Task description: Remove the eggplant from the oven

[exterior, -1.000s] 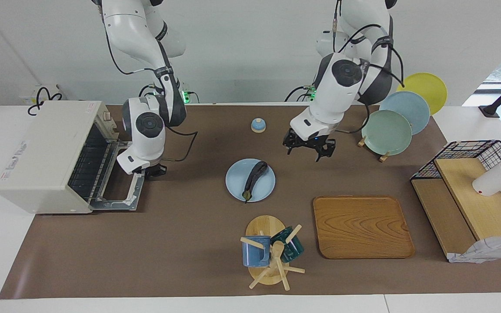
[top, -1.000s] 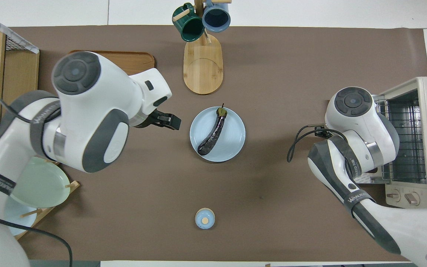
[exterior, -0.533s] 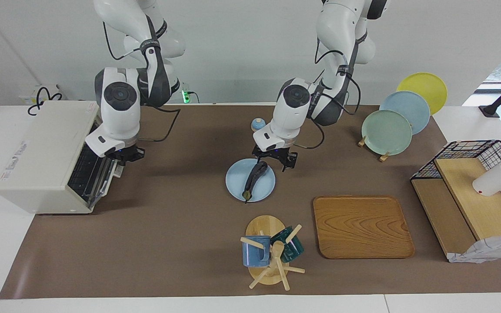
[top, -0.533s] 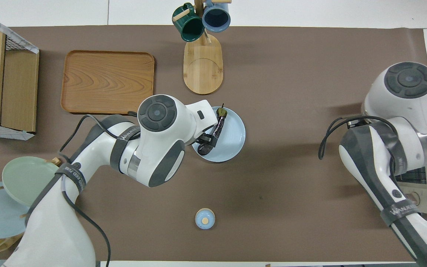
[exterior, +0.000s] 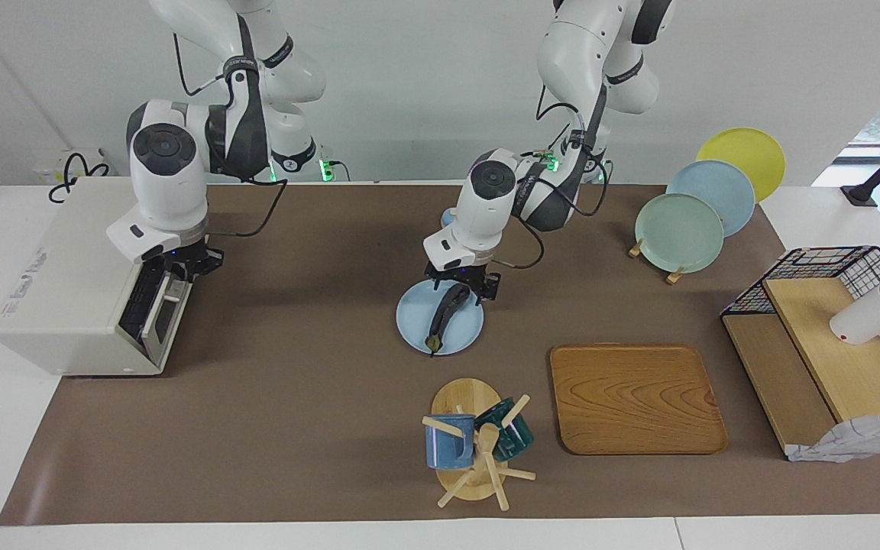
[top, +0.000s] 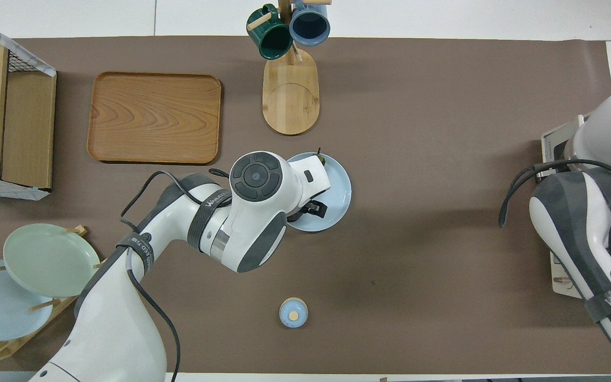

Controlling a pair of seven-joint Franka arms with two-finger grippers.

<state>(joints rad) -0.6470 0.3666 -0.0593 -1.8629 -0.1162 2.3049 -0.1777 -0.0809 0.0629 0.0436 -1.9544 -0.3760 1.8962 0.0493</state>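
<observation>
Lying on the pale blue plate (exterior: pixel 440 317) mid-desk, the eggplant (exterior: pixel 444 307) sits well clear of the oven (exterior: pixel 77 283), whose door is almost shut. Left claw (exterior: pixel 461 284) straddles the eggplant's upper end, jaws spread; right claw (exterior: pixel 189 267) is at the door's top edge, grip unclear. From overhead, the left arm hides most of the eggplant; only its stem (top: pixel 318 156) peeks out.

Brown-matted table (exterior: pixel 318 428): oven (exterior: pixel 73 290), plate (exterior: pixel 417 325), tray (exterior: pixel 635 397).

Purple eggplant (exterior: pixel 442 309) (on plate (exterior: pixel 415 321))
</observation>
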